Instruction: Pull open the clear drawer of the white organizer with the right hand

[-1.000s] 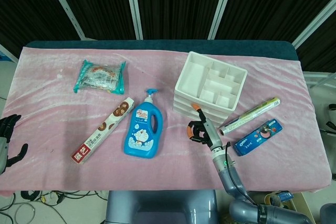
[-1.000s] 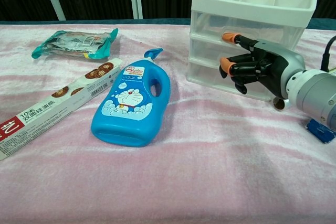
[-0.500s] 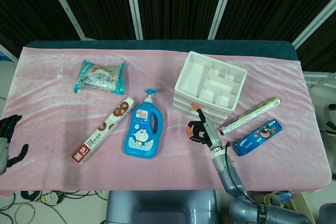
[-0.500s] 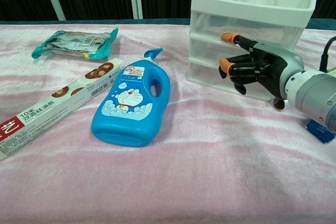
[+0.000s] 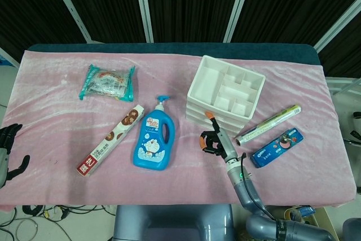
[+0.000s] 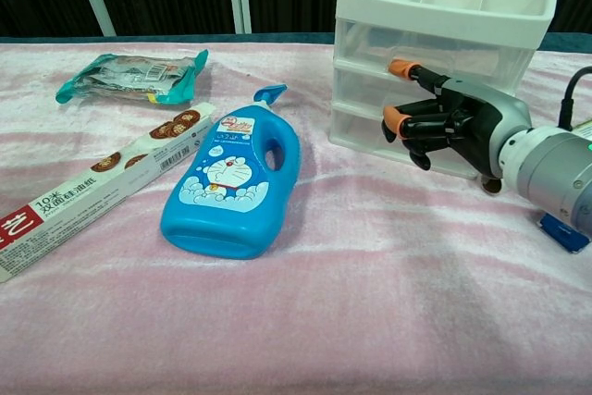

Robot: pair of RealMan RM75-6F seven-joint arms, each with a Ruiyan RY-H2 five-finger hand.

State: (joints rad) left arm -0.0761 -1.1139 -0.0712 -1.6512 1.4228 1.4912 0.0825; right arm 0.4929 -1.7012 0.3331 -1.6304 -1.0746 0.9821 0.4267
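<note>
The white organizer (image 6: 449,20) stands toward the far right of the desk (image 5: 51,122), its clear drawer (image 6: 370,90) fronts facing the near edge. The right hand (image 6: 444,122) hovers just in front of them with fingers (image 6: 400,68) curled, holding nothing, one stretched toward the top drawer; whether it touches cannot be told. The pull would run straight back toward the robot over bare cloth; the blue bottle (image 5: 153,139) lies to the left and a pen-like tube (image 5: 268,124) to the right, both clear of that path, while the left hand (image 5: 8,148) rests far away at the desk's left edge.
</note>
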